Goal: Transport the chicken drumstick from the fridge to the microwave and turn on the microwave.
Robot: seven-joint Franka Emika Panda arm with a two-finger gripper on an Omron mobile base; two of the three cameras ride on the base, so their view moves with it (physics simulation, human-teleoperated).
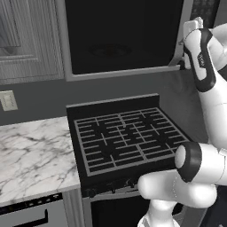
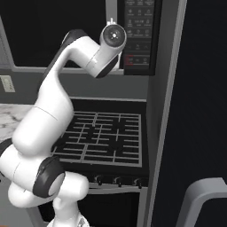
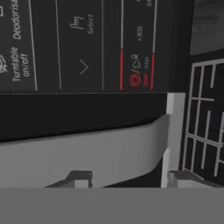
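Observation:
The microwave [image 1: 119, 35] hangs above the stove with its dark glass door closed. Its black button panel [image 2: 142, 31] is on the right side. My gripper [image 1: 191, 27] is raised to the microwave's door handle, just left of that panel. In the hand view the panel [image 3: 87, 43] appears rolled sideways, with the red-marked buttons [image 3: 136, 70] in the upper part of the view. The gripper [image 3: 130, 179] has its fingertips [image 3: 81, 178] standing apart with nothing between them. The chicken drumstick is out of view. The fridge [image 2: 199, 88] is the tall dark body at the right.
The black grated stove [image 1: 126, 137] lies under the microwave, with knobs [image 2: 116, 179] along its front. A marble counter [image 1: 31, 150] runs to its left, with a wall socket [image 1: 8, 100] above it. A pale grey handle [image 2: 208, 195] shows low at the right.

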